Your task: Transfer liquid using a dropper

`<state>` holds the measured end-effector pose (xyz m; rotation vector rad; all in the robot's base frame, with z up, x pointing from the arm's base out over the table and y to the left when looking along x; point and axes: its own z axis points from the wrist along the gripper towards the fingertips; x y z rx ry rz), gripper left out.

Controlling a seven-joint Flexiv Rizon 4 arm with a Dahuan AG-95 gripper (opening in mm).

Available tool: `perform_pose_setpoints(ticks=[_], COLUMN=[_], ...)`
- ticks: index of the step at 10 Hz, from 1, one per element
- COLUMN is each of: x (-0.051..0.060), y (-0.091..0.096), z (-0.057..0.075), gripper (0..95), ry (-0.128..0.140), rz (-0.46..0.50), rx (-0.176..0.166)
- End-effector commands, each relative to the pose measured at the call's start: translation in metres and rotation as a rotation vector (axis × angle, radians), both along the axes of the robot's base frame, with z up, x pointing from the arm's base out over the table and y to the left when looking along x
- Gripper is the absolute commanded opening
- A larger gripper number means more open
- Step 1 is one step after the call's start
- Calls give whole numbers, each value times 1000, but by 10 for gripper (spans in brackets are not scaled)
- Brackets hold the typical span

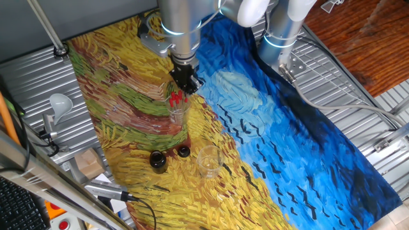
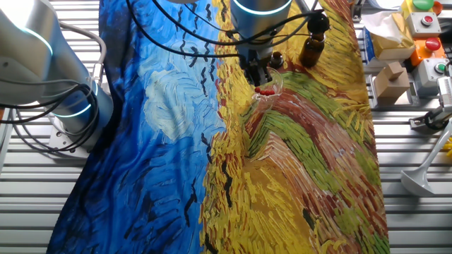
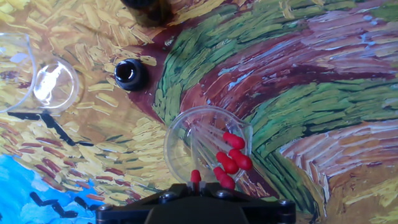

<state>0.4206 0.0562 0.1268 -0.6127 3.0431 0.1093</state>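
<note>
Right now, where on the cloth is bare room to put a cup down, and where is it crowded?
Free: the blue half of the cloth away from the glass of droppers, and the green-and-yellow stretch beyond it. Crowded: around that glass, where the tool hangs, and near the empty glass, small bottle and cap.

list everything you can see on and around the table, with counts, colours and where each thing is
droppers: several, red bulbs, standing in the clear glass below the gripper
clear glass holding droppers: one, transparent, mid cloth
empty clear glass: one, transparent, near the cloth's front edge
brown bottle: one, dark amber, beside the dropper glass
bottle cap: one, black, next to the bottle
painted cloth: one, blue and yellow, covering the table
button box: one, red, green and orange buttons, off the cloth
arm: one, silver
gripper: one, black, over the droppers; open or shut unclear
</note>
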Motion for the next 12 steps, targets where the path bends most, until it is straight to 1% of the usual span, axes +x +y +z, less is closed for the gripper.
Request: perform_pose_setpoints(ticks=[1,3,4,5,6,7,8,9,10,12], x=[4,10,12,14,14,14,14,15,18,20], y=[-1,-3,-4,-6,-8,-11,-11,-13,-13,-13], z=[5,15,20,32,42,58,65,80,92,106], gripper=[0,0,0,0,0,0,0,0,0,0], ry=[18,34,39,47,48,53,56,64,71,79], rz=[22,33,36,51,58,63,64,65,67,69], rx=[-11,-18,-18,-18,-17,-17,-17,-18,-17,-17])
